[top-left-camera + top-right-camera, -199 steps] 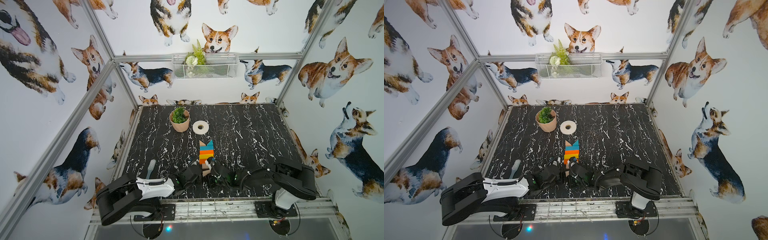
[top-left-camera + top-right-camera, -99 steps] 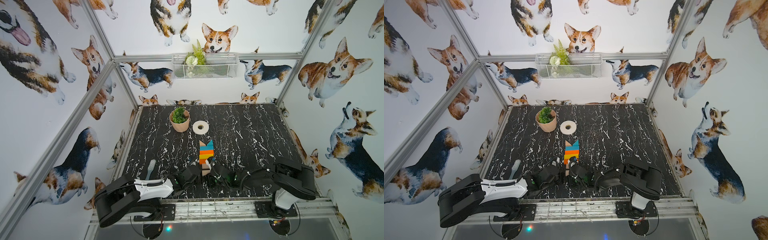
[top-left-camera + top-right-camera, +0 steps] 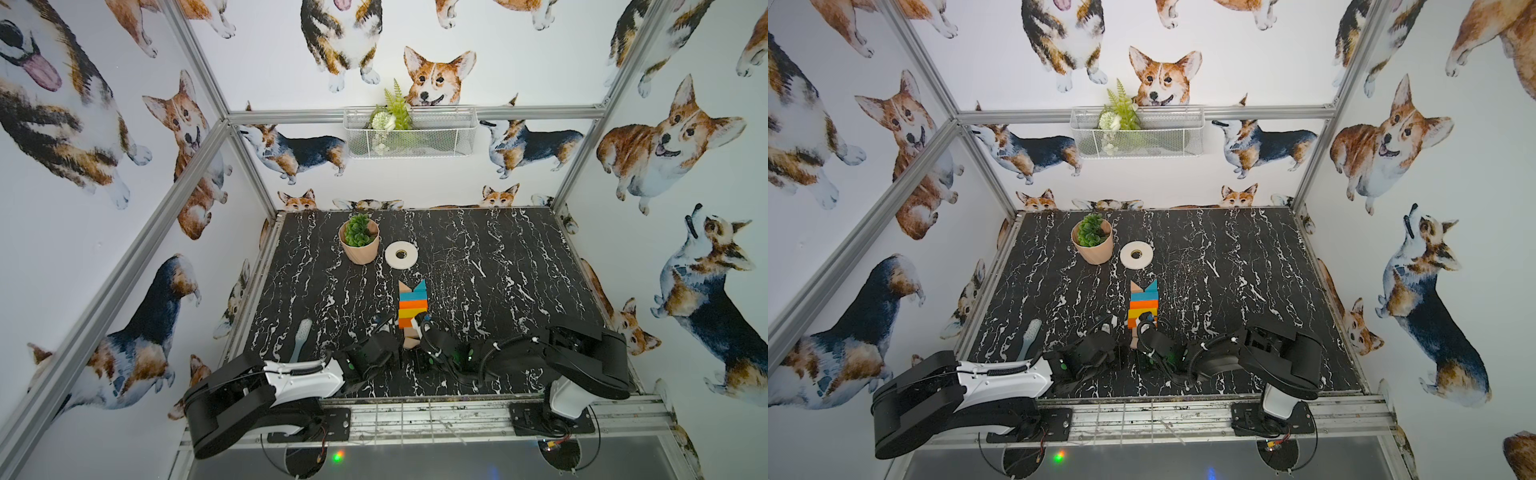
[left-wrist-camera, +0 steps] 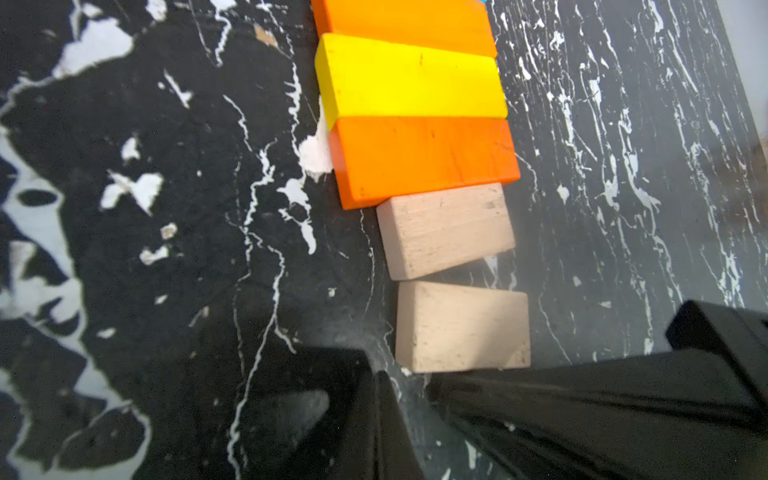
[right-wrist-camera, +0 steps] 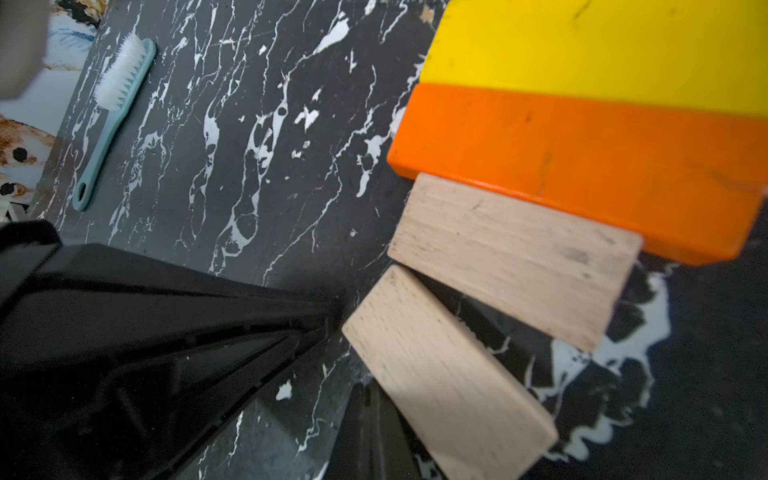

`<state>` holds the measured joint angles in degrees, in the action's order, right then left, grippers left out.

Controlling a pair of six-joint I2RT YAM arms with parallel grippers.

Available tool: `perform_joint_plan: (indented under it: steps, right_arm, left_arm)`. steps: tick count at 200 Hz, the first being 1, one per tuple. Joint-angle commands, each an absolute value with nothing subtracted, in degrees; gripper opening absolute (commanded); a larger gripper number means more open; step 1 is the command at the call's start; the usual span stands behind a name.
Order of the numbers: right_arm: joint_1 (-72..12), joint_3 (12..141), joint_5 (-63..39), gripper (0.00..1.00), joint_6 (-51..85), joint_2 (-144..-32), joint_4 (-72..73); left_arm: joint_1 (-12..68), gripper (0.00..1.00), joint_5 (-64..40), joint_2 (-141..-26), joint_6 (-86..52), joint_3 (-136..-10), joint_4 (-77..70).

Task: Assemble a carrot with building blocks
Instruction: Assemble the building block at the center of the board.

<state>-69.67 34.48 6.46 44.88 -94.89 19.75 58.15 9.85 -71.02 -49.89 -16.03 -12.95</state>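
Black marble tabletop (image 3: 498,270), corgi wallpaper all round; potted plant (image 3: 359,243) and tape roll (image 3: 401,255) sit at the back, brush (image 3: 301,345) at the left edge, none in play. Carrot (image 3: 412,309) lies flat mid-tabletop, triangles pointing to the back wall, narrow wood end toward the arms, and looks nearly finished. The inner plain-wood block (image 4: 444,230) touches the orange bar (image 4: 424,158) but sits slightly tilted. The last plain-wood block (image 4: 461,328) is skewed, with a wedge of bare tabletop between it and its neighbour; the right wrist view shows them about meeting at one corner only. Left gripper (image 4: 403,380) is pressed together, holding nothing, tips just beside the last block's free end. Right gripper (image 5: 347,345) is likewise pressed together and empty, tips at that block's corner. My read: the step is squaring up that last block. To do it well, keep the tips low on the tabletop and push slowly along the column's axis on the side where the gap is widest. Use the other gripper as a side stop so the block rotates in rather than sliding off, and ease up before the load reaches the orange bar. Versus a second ago: column unchanged, both grippers closed then too, arms in about the same pose; the left arm's rear link looks a touch nearer the front rail.
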Motion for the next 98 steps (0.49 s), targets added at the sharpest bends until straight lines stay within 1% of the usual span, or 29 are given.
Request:
perform_joint_plan:
  steps: [1,31,98]
  right_arm:
    - [-69.7,33.6,7.6,0.00,44.5,-93.1,12.6]
    - [-69.6,32.4,9.4,0.00,44.4,-90.9,11.4]
    - [-69.3,32.8,9.2,0.00,44.2,-92.3,12.1]
  left_arm:
    - [58.0,0.00,10.5,-71.3,-50.0,-15.9,-12.9]
    - [58.0,0.00,10.2,-71.9,-50.0,-15.9,-13.6]
    - [58.0,0.00,9.8,-72.9,-50.1,-16.0,-14.2]
